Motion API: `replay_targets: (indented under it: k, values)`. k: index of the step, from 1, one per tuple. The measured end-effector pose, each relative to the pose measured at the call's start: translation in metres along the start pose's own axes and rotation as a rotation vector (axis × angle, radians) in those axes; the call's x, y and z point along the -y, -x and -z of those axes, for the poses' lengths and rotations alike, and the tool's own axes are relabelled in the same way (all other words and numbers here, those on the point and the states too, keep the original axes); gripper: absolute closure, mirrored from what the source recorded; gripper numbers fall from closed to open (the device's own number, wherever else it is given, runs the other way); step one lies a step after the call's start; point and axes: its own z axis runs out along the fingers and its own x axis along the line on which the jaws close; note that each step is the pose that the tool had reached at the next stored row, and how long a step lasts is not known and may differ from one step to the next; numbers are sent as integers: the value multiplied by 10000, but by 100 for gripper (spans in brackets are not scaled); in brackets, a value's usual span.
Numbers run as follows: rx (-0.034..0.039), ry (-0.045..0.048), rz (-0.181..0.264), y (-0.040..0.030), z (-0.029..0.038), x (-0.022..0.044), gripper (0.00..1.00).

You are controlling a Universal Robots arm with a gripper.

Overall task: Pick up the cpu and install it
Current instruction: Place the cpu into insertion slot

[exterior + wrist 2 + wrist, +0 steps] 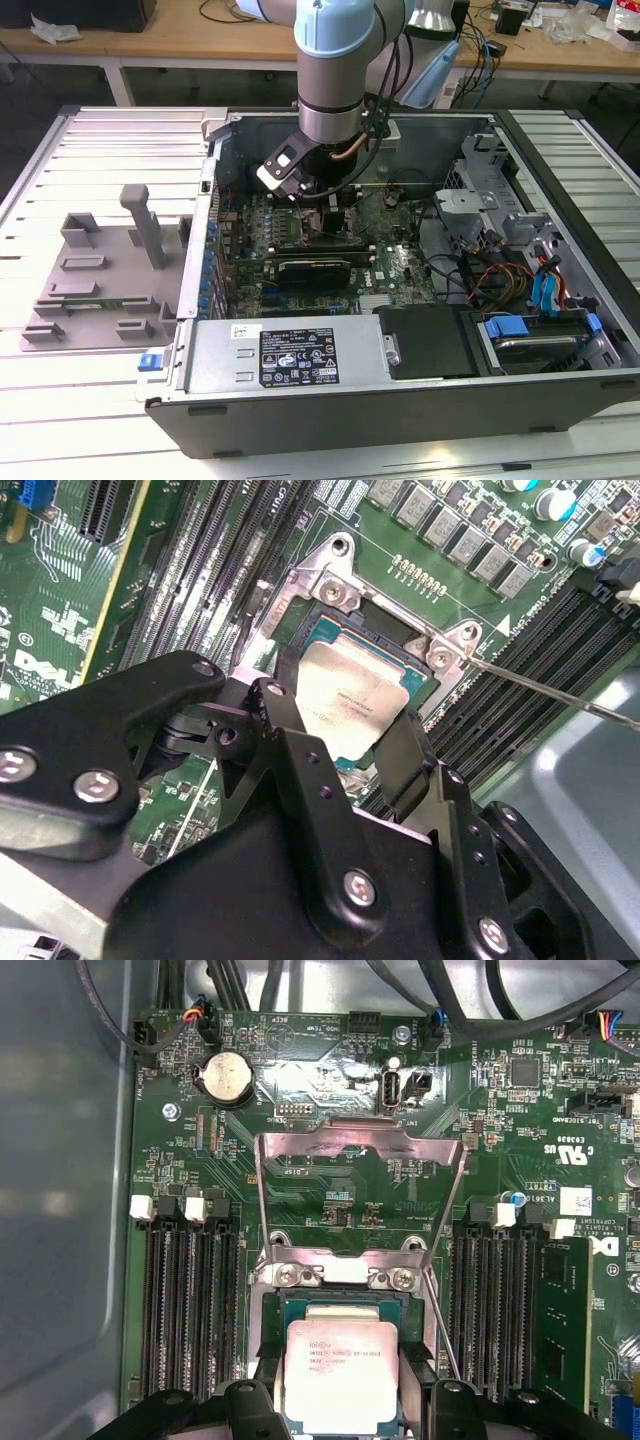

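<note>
In the first wrist view, the fingers clasp the cpu between them.

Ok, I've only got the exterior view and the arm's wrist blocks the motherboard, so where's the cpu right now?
Observer: In both wrist views the cpu is at the socket, between the two sides of the gripper. I can't tell whether it's fully seated.
Operator: Is the gripper holding it?
Observer: It looks that way. The fingers sit against two opposite edges of the cpu.
Operator: And the retaining bracket?
Observer: In the first wrist view the metal bracket is swung open, away from the socket.
</note>
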Motion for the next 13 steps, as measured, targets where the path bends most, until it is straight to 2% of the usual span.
replay_targets:
  k: [13]
  values:
    - [0, 0, 0, 0, -21, 1, 45]
